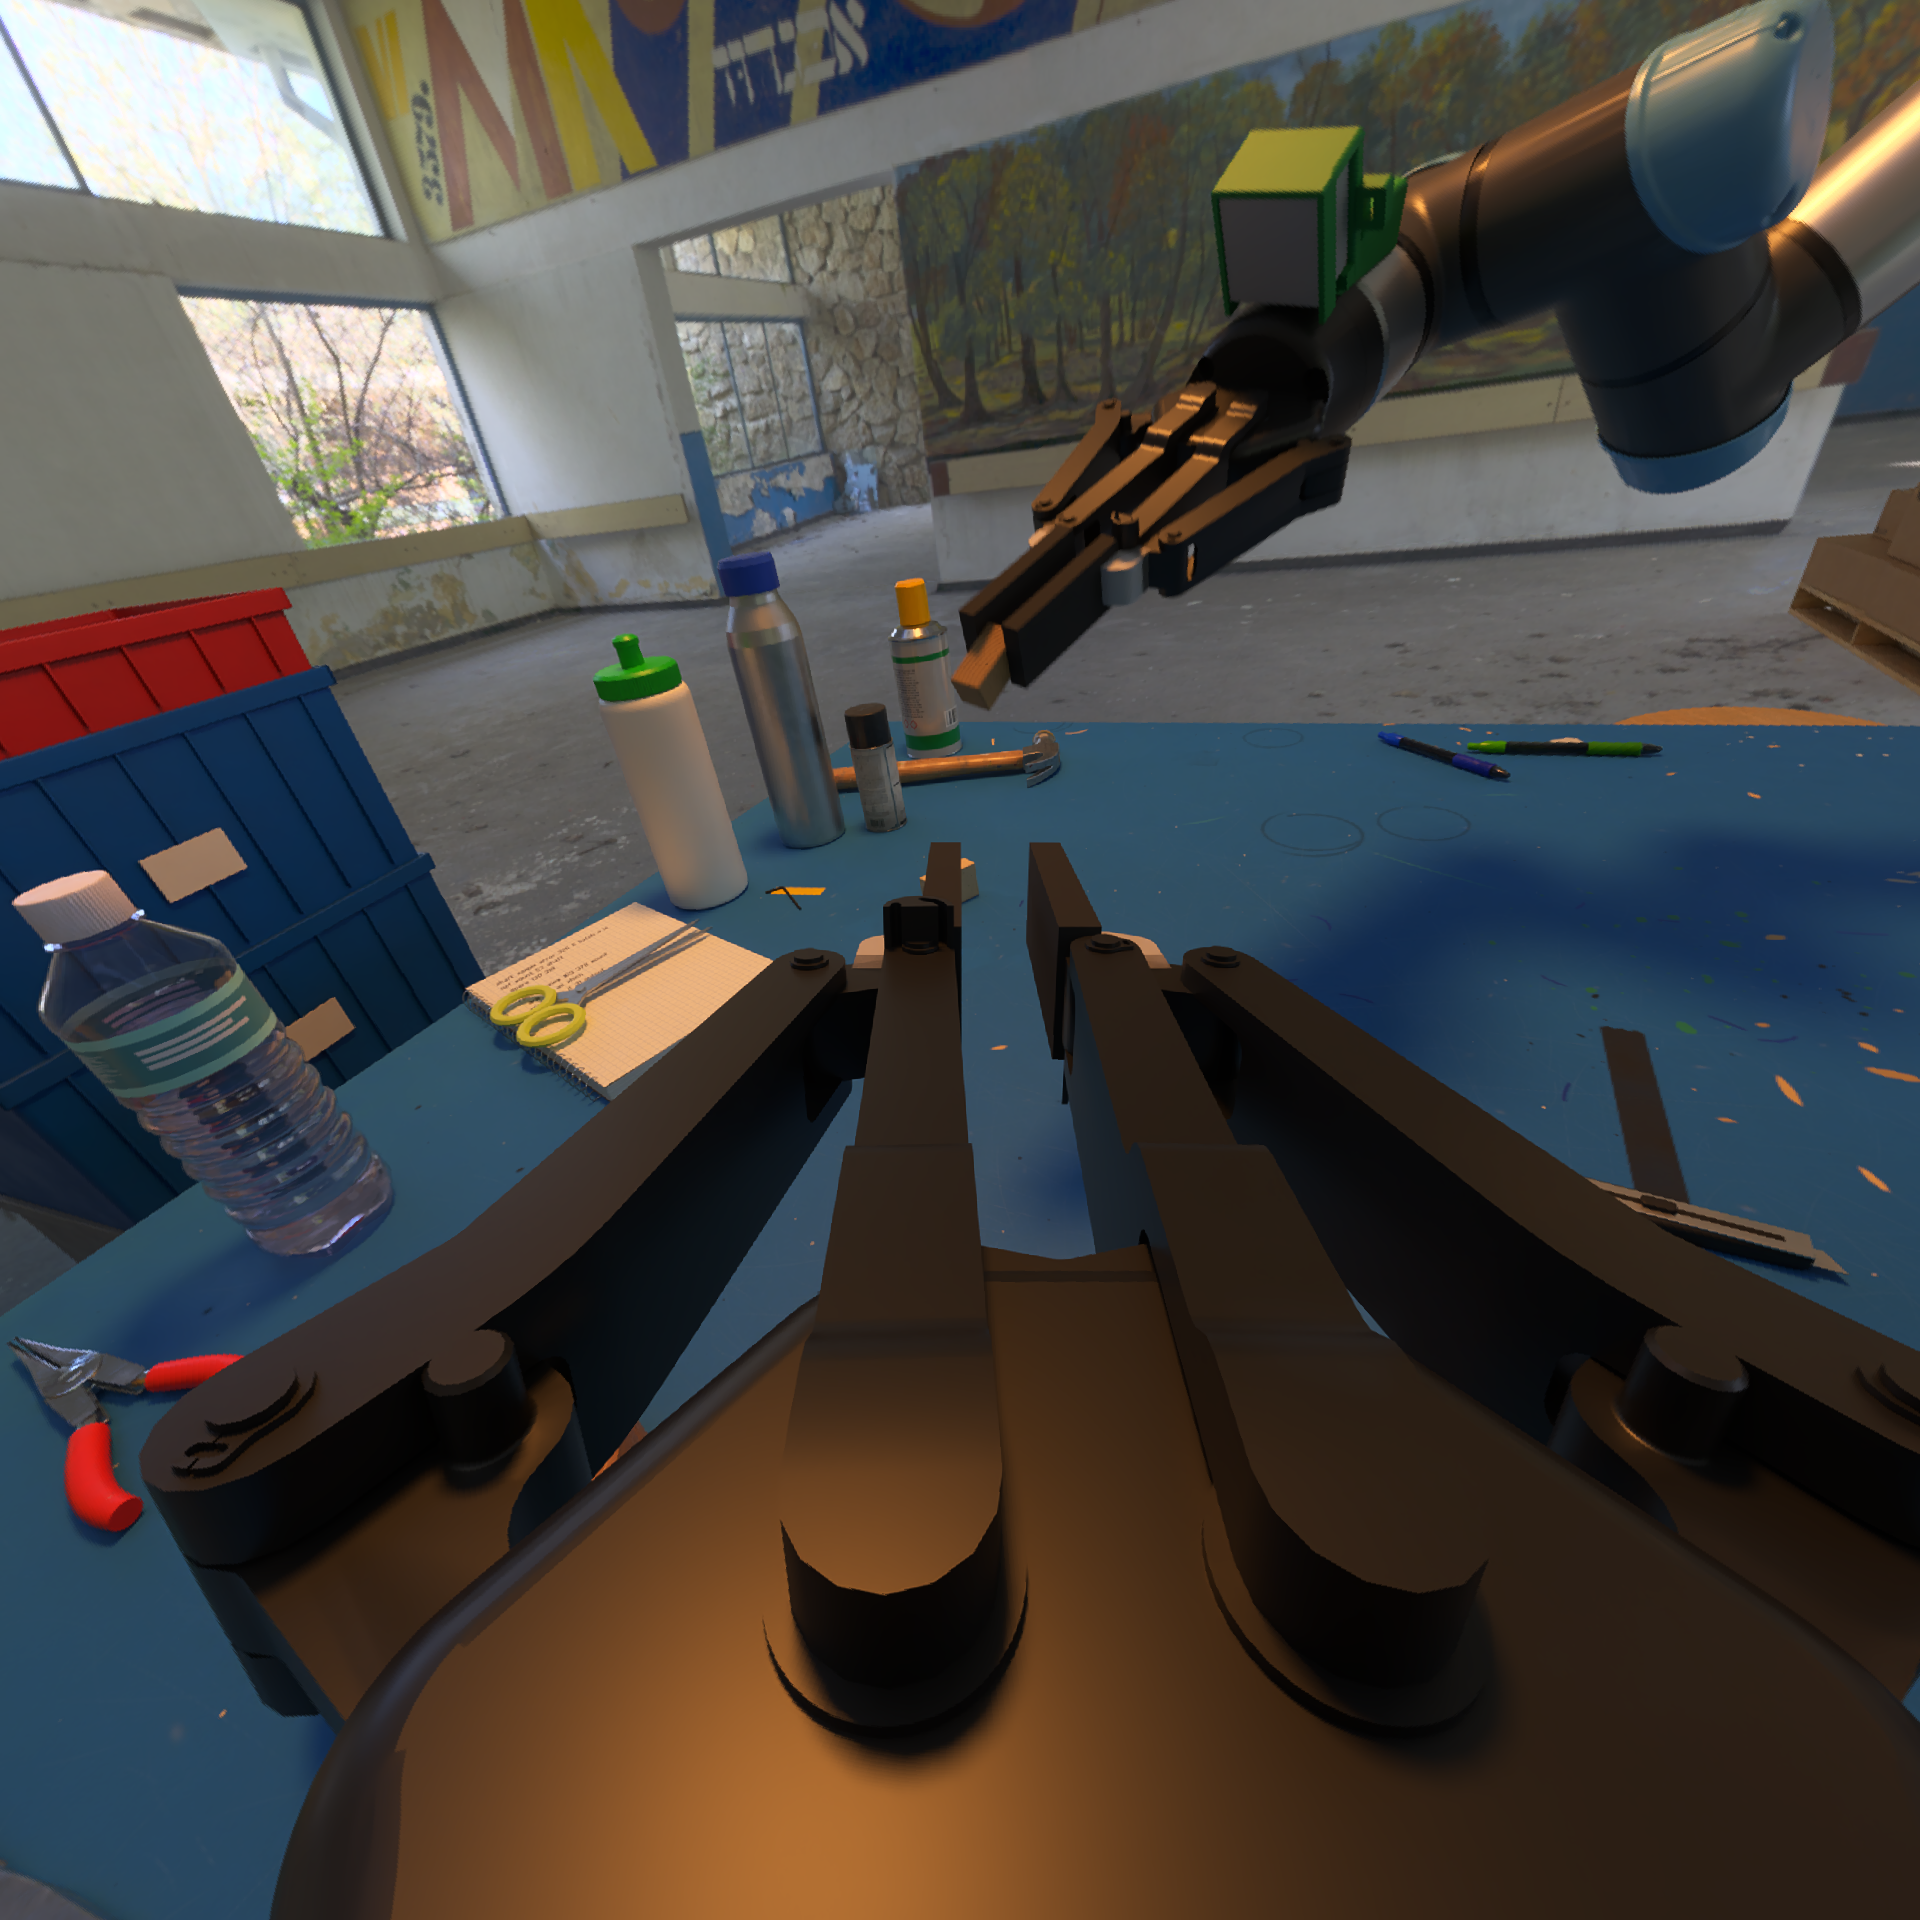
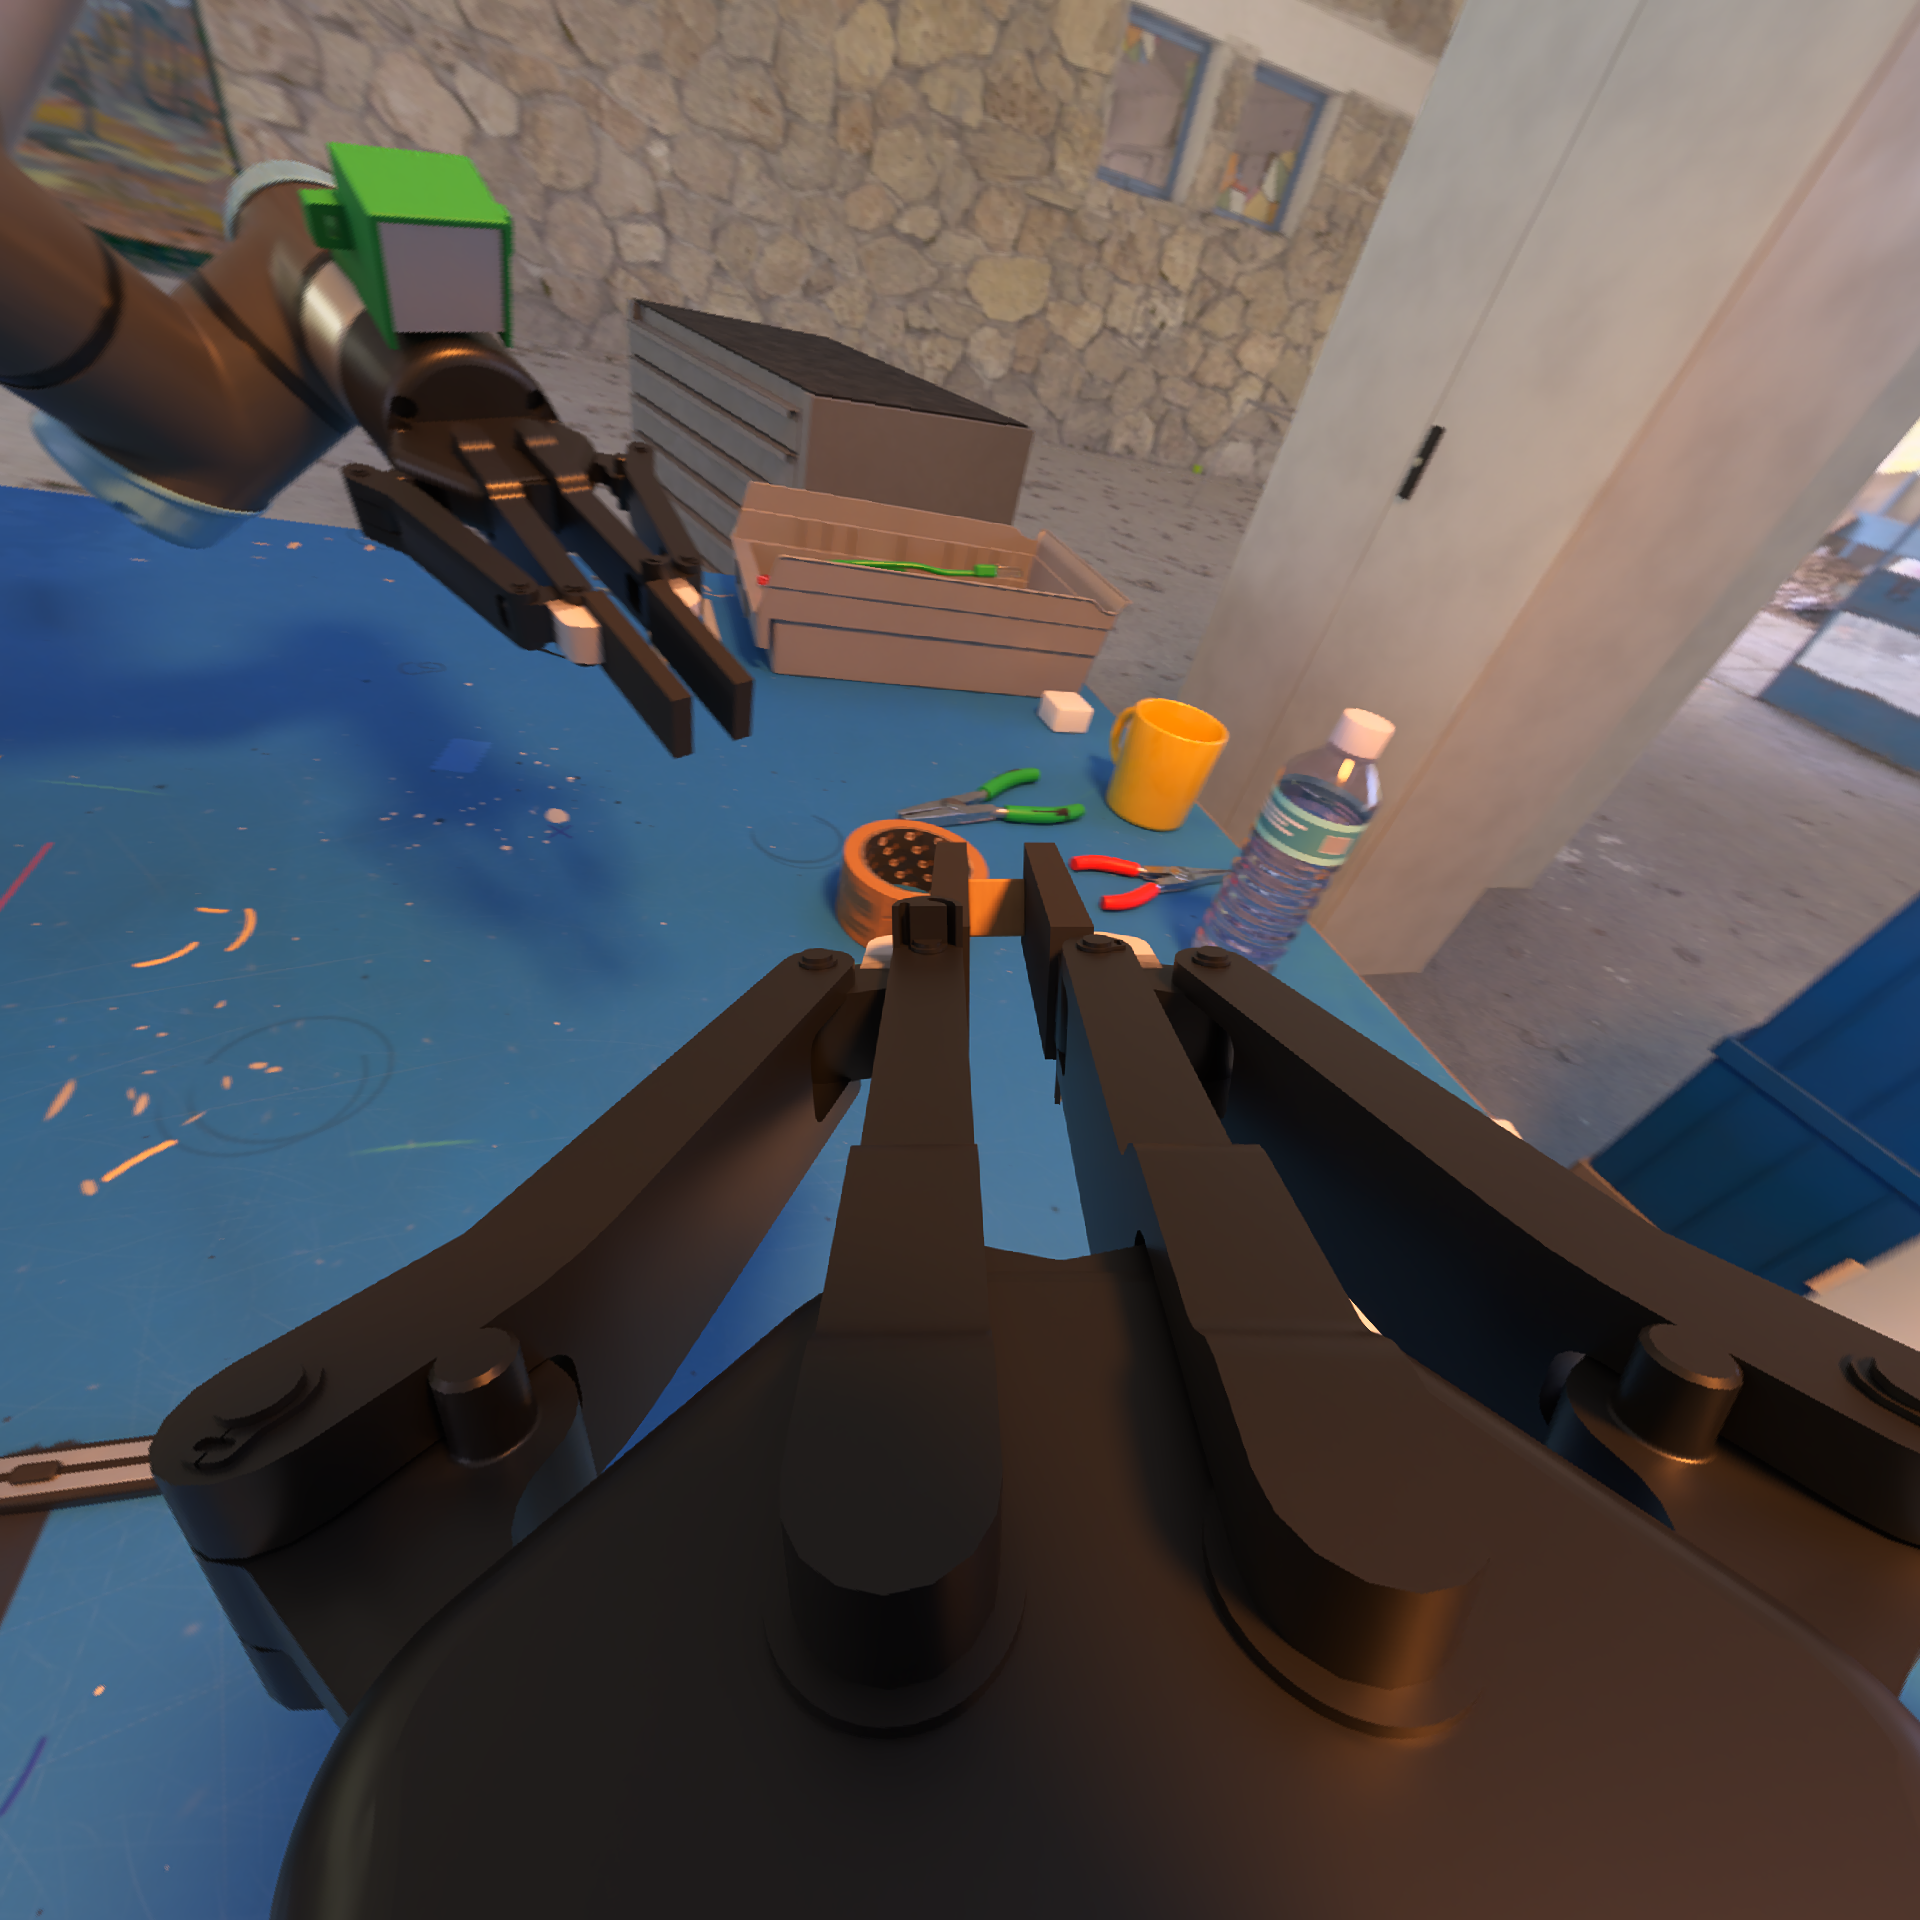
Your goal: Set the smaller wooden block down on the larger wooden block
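We've got the small wooden block [image 1: 982, 673] pinched at the fingertips of our right gripper [image 1: 997, 649], held up in the air above the far side of the blue table [image 1: 1351, 935]. In the right wrist view the same brown block [image 2: 995, 906] sits between the two fingers, so the pickup is done. Our left gripper [image 1: 987, 868] holds nothing we can see: its fingers stand close together with a narrow gap, hovering low over the table.

Now, where does the block go? Just past the left fingertips a pale block [image 1: 968, 879] rests on the table, half hidden by a finger. That looks like the larger block, though we can't be sure from here. It sits near the white bottle [image 1: 670, 779] and the silver bottle [image 1: 781, 717], with a hammer [image 1: 956, 767] lying behind.

So we judge the task roughly half done: grasp and lift complete. Left to do: carry the small block over the pale one, lower it squarely, let go. Those bottles crowd the approach, so there's a risk of knocking one.
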`<action>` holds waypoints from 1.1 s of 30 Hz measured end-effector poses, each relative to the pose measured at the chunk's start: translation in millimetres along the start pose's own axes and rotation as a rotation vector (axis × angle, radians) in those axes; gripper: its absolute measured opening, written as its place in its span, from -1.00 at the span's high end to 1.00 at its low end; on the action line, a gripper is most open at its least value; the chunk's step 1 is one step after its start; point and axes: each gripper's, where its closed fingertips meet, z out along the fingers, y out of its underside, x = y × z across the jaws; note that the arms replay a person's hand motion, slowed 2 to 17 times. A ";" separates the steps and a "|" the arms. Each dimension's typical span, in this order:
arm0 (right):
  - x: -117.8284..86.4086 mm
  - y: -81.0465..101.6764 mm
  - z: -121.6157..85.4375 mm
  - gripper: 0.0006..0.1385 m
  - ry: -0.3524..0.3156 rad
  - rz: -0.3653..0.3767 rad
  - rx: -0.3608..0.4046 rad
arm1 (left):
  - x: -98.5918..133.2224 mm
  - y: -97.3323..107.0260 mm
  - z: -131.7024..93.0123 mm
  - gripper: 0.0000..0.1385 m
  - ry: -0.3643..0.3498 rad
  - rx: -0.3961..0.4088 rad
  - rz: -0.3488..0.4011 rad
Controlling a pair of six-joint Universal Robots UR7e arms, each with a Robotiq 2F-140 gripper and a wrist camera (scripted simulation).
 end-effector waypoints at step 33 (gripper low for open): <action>168.5 190.3 -79.9 0.80 0.227 0.132 -0.721 | 12.0 33.9 23.6 0.75 0.044 -0.173 0.020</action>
